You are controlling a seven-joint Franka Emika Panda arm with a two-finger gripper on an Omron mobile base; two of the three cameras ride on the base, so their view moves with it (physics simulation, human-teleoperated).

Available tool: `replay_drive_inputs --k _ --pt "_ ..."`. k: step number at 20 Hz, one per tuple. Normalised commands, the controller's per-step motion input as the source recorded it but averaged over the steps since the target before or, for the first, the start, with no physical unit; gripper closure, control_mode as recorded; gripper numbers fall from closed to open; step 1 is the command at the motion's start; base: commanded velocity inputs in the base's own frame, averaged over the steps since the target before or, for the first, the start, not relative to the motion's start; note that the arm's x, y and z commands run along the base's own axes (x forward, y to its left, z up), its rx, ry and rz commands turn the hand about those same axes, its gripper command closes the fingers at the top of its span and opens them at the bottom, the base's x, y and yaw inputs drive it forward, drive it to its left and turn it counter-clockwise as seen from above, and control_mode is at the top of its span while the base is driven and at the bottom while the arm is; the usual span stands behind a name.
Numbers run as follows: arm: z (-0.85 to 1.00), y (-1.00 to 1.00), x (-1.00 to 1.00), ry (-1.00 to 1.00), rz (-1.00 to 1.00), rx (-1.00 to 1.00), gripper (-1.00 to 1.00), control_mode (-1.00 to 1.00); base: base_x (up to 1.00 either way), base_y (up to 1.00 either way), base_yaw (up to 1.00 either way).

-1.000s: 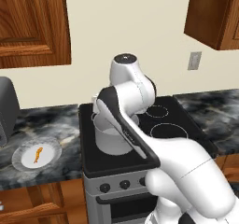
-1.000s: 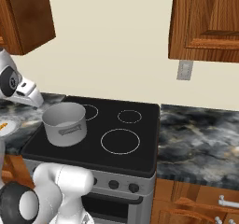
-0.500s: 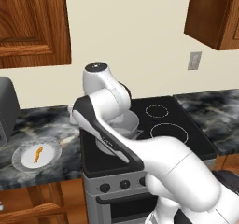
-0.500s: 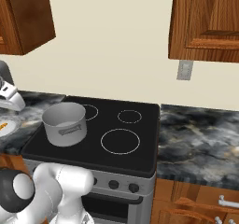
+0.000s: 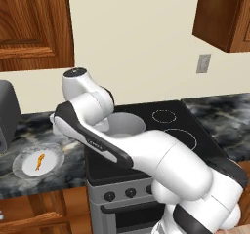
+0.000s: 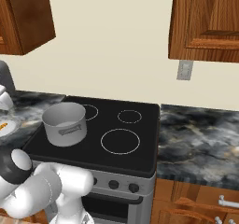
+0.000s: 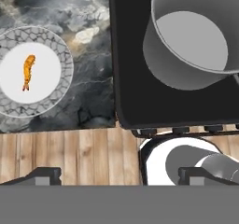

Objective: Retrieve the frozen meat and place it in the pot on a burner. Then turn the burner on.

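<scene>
The frozen meat, a small orange curved morsel, lies in the middle of a round white-centred grey plate on the dark marble counter; it also shows on the plate as the meat. The empty steel pot stands on the front left burner of the black stove, partly behind my arm as the pot, and unobstructed as the pot. My gripper hangs open and empty high above the counter's front edge, between plate and pot.
A dark toaster-like appliance stands at the back left of the counter. The stove's knobs run along its front panel. Wooden cabinets hang above on both sides. Marble counter extends right of the stove.
My arm has swung left, away from above the pot toward the plate side of the counter. The jaws stayed open; pot, plate and meat have not moved.
</scene>
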Motion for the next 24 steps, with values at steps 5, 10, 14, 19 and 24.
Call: replay_drive_inputs --k 5,10,14,19,24 --pt "-0.12 0.40 0.07 0.01 0.04 0.00 -1.00 -1.00 0.00 0.00 0.00" --pt "-0.17 0.30 0.15 0.00 0.05 0.00 -1.00 -1.00 0.00 0.00 0.00" --pt "-0.21 0.31 0.19 0.00 0.02 0.00 -1.00 -1.00 0.00 0.00 0.00" --pt "-0.11 0.15 0.26 0.00 0.01 0.00 -1.00 -1.00 0.00 0.00 0.00" --pt "-0.15 0.06 0.35 0.00 0.00 0.00 -1.00 -1.00 0.00 0.00 0.00"
